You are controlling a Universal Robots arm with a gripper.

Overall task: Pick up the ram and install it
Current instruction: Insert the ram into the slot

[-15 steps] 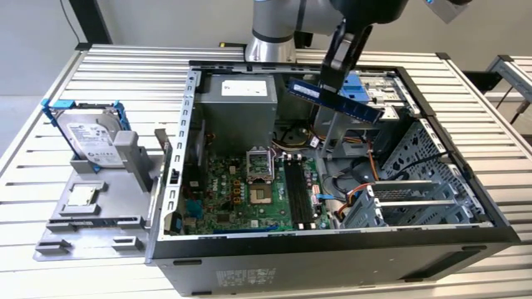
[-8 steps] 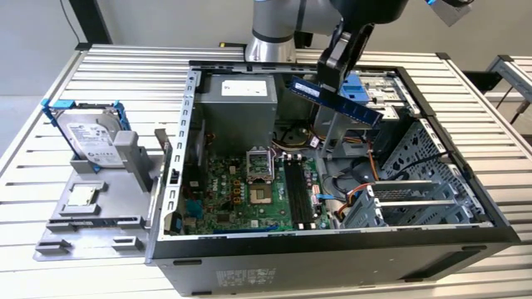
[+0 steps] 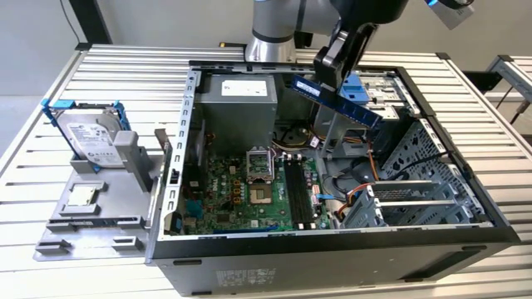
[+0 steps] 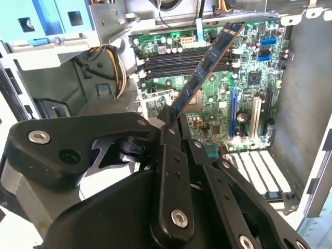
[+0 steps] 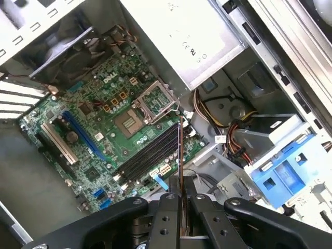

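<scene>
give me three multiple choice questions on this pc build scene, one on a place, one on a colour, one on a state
1. Where is the ram?
A. seated in a motherboard slot
B. in the gripper, above the open case
C. lying flat on the table

2. What colour is the frame around the hard drive?
A. red
B. yellow
C. blue

3. How is the gripper?
A. shut on the ram
B. open and empty
C. shut on a cable

Answers:
1 B: the exterior view shows the ram tilted in the air over the case.
2 C: blue plastic edges the silver hard drive at the exterior view's left.
3 A: the first wrist view shows the fingers pressed on the ram.
</scene>
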